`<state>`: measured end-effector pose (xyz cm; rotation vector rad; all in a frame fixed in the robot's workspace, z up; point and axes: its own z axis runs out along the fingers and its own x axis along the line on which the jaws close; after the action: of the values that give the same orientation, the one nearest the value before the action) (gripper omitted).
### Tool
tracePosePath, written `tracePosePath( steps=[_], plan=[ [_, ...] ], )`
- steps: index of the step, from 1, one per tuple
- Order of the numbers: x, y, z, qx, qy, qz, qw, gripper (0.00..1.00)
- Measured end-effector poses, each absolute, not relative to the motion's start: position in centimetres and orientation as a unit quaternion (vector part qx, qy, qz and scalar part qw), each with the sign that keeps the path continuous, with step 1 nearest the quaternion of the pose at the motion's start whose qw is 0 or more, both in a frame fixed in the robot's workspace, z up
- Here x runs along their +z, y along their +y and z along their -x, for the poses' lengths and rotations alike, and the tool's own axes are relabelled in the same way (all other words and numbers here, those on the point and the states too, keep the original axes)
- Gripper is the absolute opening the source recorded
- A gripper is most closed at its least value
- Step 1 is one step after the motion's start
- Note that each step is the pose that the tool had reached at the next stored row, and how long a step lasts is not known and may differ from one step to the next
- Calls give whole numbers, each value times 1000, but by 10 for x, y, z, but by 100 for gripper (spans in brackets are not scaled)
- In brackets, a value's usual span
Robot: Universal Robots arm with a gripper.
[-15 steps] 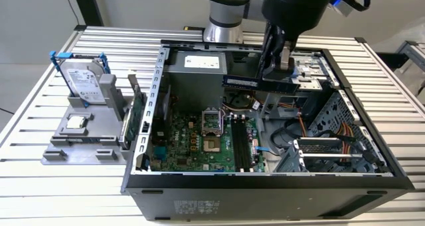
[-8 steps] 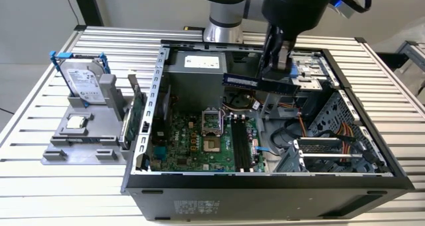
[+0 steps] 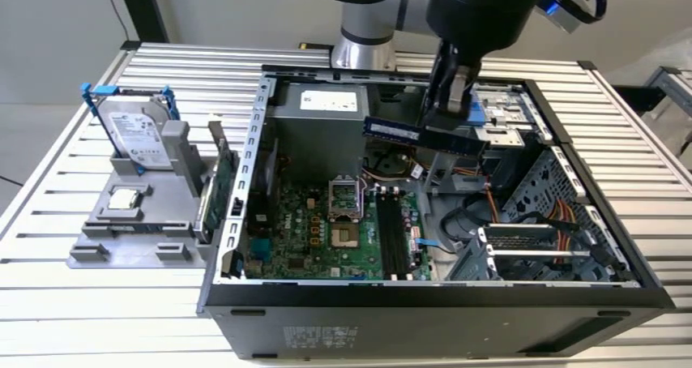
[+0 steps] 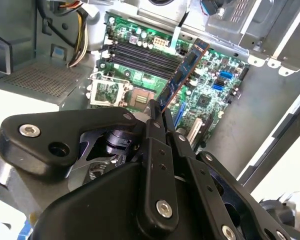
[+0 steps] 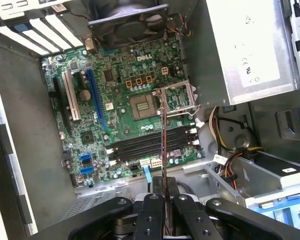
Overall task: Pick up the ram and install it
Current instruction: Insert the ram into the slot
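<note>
My gripper point(image 3: 446, 115) hangs over the open computer case point(image 3: 259, 181), shut on the ram point(image 3: 424, 134). The ram is a thin dark stick with black chips, held roughly level in the air above the motherboard point(image 3: 313, 238). In the second wrist view the ram point(image 4: 184, 72) sticks out from the black fingers point(image 4: 155, 125) over the board. In the first wrist view I see the ram point(image 5: 163, 145) edge-on as a thin line running from my gripper point(image 5: 164, 192) across the black memory slots point(image 5: 150, 142) toward the processor socket point(image 5: 142, 106). The slots point(image 3: 391, 238) lie below the stick, apart from it.
A silver hard drive with blue rails point(image 3: 138, 137) stands on a grey holder on the exterior view's left. A green card with a metal bracket point(image 3: 219, 191) leans beside the case wall. Inside are the power supply point(image 3: 324, 104), orange cables point(image 3: 540, 214) and a drive cage point(image 3: 519, 250).
</note>
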<state>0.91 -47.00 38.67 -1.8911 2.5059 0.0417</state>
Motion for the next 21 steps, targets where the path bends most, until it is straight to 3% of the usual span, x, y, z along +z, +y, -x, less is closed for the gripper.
tracePosePath(
  steps=[21],
  plan=[
    [387, -470, -9, 13, 835, 551, 2, 0]
  ],
)
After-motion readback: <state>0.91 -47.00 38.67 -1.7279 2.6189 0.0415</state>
